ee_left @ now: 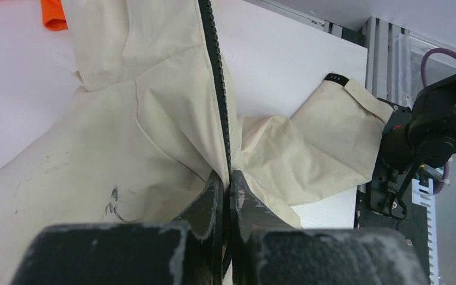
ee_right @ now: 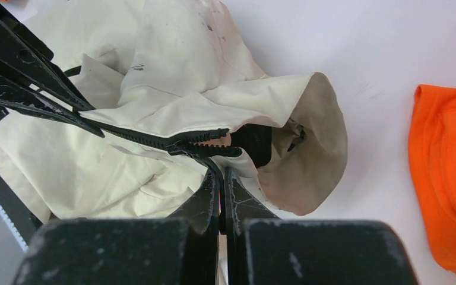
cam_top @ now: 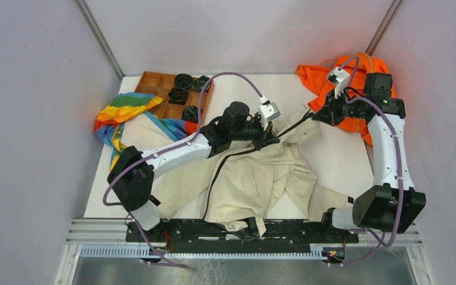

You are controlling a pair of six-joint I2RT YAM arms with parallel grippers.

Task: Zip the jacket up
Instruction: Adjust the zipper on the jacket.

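The beige jacket (cam_top: 255, 178) lies crumpled in the middle of the table, its dark zipper (cam_top: 214, 178) running from the near hem up towards the collar. My left gripper (cam_top: 271, 138) is shut on the zipper line; in the left wrist view the fingertips (ee_left: 212, 189) pinch the zipper tape (ee_left: 217, 71) and the beige fabric (ee_left: 95, 160). My right gripper (cam_top: 319, 114) is shut on the zipper pull near the collar; in the right wrist view it (ee_right: 221, 173) holds the pull just below the zipper teeth (ee_right: 154, 138). The zipper is stretched taut between both grippers.
An orange garment (cam_top: 332, 83) lies at the back right, close under my right arm, and shows in the right wrist view (ee_right: 445, 178). A rainbow-striped cloth (cam_top: 124, 113) and a wooden tray (cam_top: 154, 86) with black items sit at the back left. The right arm's base (ee_left: 433, 136) stands at the near edge.
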